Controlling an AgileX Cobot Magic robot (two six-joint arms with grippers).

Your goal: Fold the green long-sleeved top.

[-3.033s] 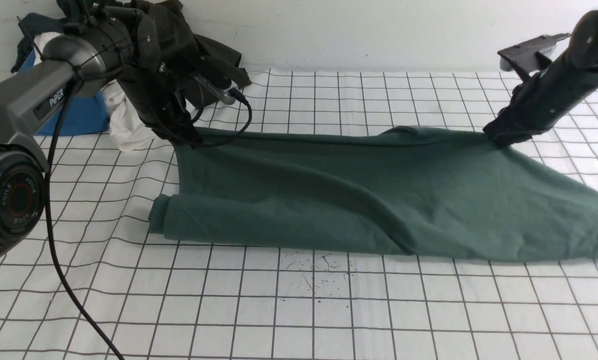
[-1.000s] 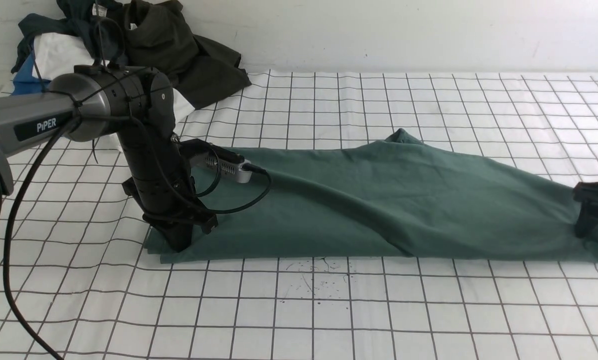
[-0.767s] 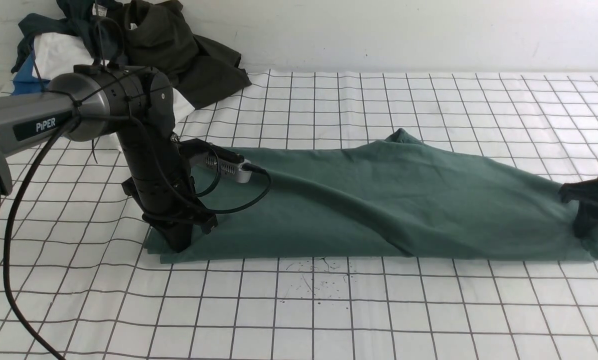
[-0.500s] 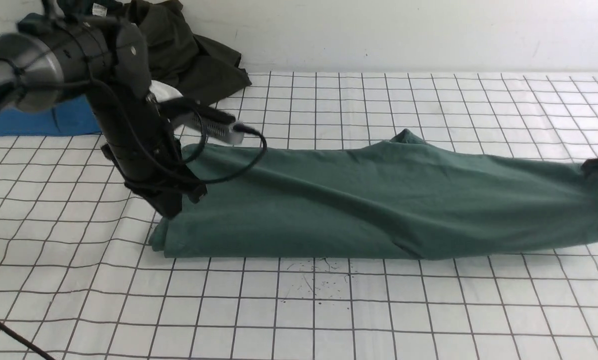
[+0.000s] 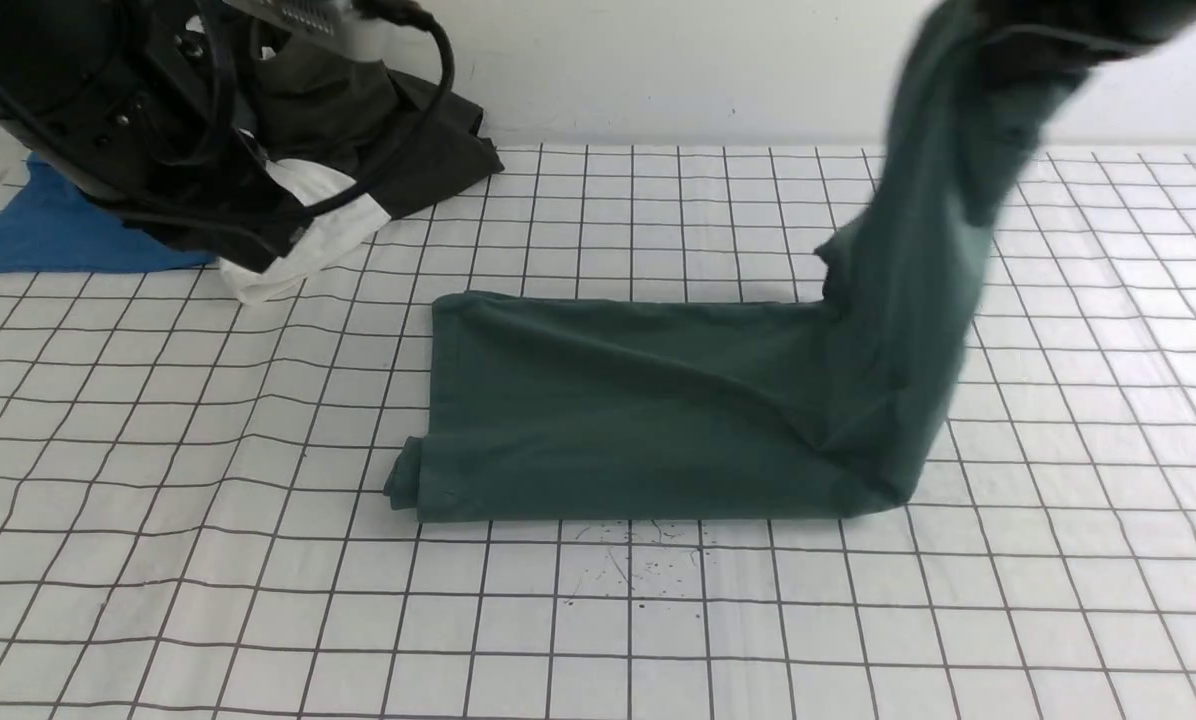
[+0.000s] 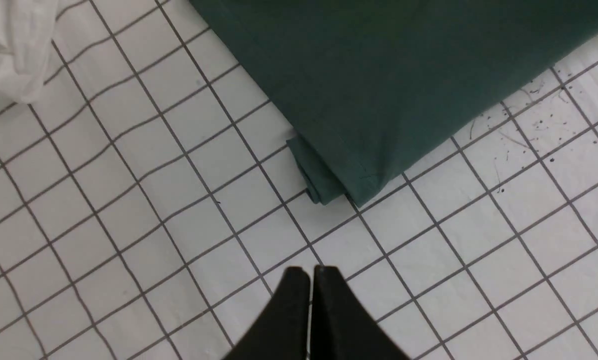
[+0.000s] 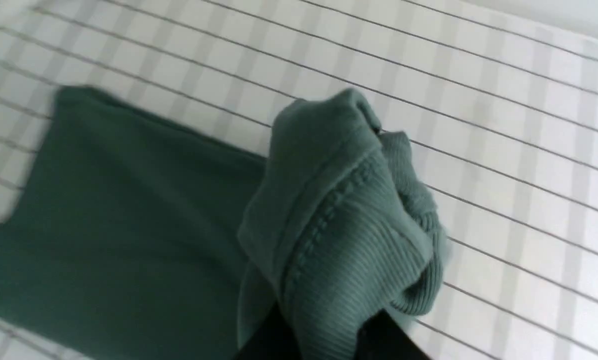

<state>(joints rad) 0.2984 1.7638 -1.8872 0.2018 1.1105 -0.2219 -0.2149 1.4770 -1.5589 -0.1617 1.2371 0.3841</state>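
Observation:
The green long-sleeved top (image 5: 638,410) lies folded into a long band on the gridded table; its right end hangs up from my right gripper (image 5: 1048,30) at the top right of the front view. In the right wrist view the right gripper (image 7: 324,330) is shut on the top's ribbed edge (image 7: 349,240), with the flat part (image 7: 119,225) below. My left arm is raised at the far left, off the cloth. In the left wrist view the left gripper (image 6: 311,272) is shut and empty above bare table, near the top's folded corner (image 6: 339,185).
A pile of dark, white and blue clothes (image 5: 338,150) lies at the far left by the wall. A white cloth (image 6: 14,45) shows in the left wrist view. Ink specks (image 5: 638,560) mark the table in front of the top.
My left gripper let go of the top's left end and rose up and back to the far left. My right gripper lifted the right end high and carried it leftward; the flat part is shorter.

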